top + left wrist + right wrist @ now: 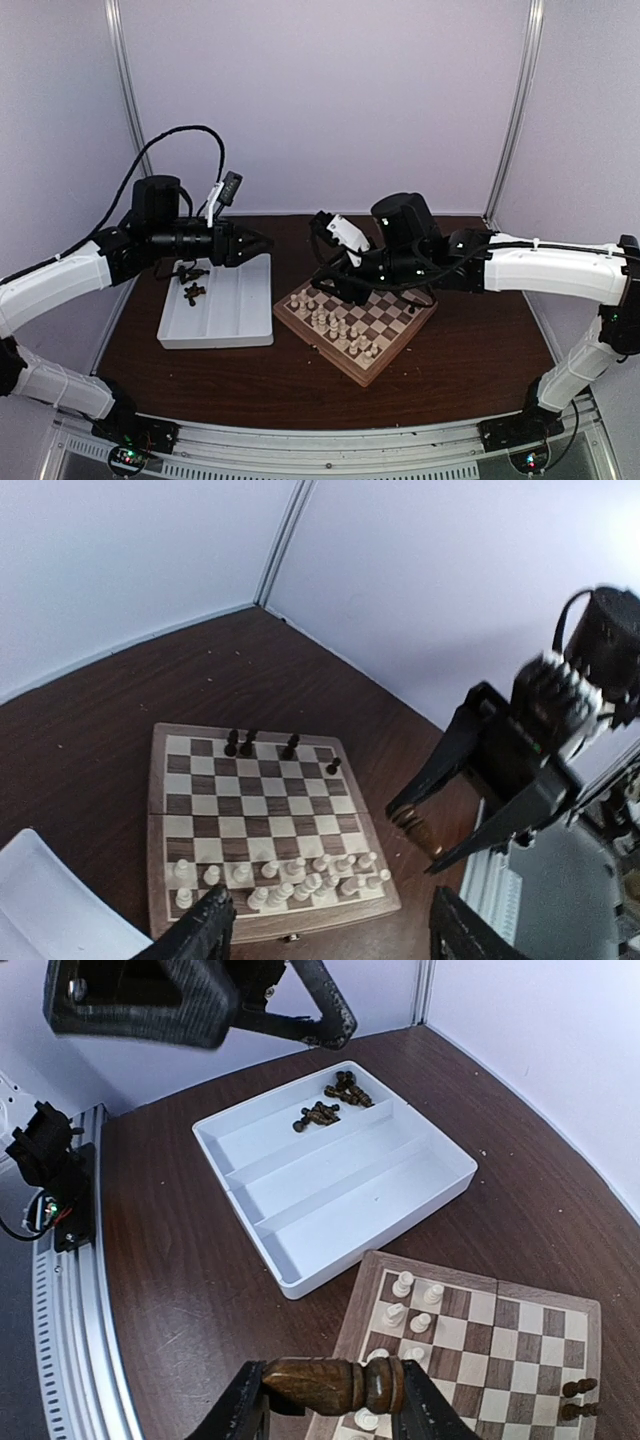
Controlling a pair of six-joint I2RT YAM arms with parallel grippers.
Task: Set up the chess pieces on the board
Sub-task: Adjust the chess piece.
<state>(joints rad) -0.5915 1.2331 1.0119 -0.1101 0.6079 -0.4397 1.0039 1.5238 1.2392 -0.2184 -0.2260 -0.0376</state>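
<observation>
Several dark chess pieces (192, 290) lie in the far left compartment of the white tray (330, 1100). A few more stand on the board's (155, 820) far row (245, 743), seen at the lower right edge of the right wrist view (575, 1400). My right gripper (335, 1385) is shut on one dark piece held sideways between its fingers, above the board's corner nearest the tray (330, 275). That held piece also shows in the left wrist view (418, 830). My left gripper (330, 920) is open and empty, hanging over the tray's far right corner (262, 243).
The white tray (230, 310) sits left of the board (345, 365), close to its corner. Cream-white pieces (290, 875) crowd two rows on the board's side toward the tray (415, 1305). White walls close the back and sides.
</observation>
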